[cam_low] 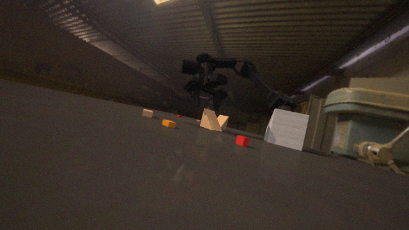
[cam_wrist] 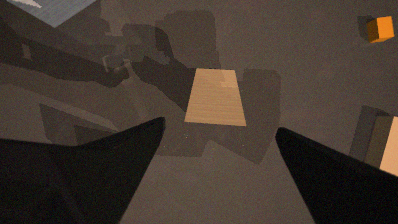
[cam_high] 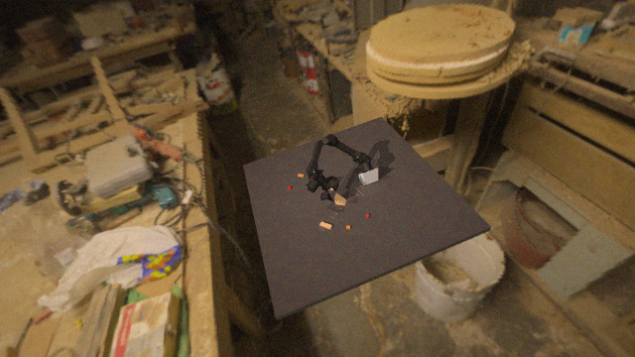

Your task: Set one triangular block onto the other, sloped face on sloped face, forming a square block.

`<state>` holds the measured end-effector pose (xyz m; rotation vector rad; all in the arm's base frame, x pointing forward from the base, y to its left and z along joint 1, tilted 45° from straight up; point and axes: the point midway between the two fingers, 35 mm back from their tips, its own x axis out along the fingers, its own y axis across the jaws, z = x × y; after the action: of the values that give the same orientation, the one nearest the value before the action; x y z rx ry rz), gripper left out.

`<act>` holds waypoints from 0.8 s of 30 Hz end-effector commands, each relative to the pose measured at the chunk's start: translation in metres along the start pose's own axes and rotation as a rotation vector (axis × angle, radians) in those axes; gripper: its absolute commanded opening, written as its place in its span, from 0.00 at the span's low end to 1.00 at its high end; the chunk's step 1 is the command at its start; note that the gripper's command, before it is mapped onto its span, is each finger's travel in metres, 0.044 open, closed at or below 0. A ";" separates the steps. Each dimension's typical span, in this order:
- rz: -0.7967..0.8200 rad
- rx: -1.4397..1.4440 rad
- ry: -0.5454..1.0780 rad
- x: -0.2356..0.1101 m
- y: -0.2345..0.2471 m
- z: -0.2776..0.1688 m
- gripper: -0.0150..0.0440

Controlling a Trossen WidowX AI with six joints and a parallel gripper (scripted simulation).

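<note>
Wedges of pale wood sit near the middle of the dark surface [cam_high: 397, 238]: one wedge [cam_low: 209, 121] stands with its slope facing the camera, and a second wedge [cam_low: 222, 121] is just beside it, possibly touching. Above them hangs the hand [cam_low: 208, 101], fingers spread wide and holding nothing. Around them lie an orange block [cam_low: 169, 123], a red cube [cam_low: 242, 140], and a grey box [cam_low: 286, 128].

A dark table [cam_high: 407, 233] carries two tan triangular blocks [cam_low: 213, 121], small coloured cubes and a white box [cam_low: 286, 128].
</note>
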<state>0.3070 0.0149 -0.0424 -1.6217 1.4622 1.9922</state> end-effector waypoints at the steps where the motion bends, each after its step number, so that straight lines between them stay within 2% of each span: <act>1: 0.004 -0.006 0.003 0.007 0.001 -0.001 1.00; 24: 0.005 -0.011 0.004 0.044 0.002 0.000 1.00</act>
<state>0.2914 -0.0017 -0.0744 -1.6257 1.4601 1.9963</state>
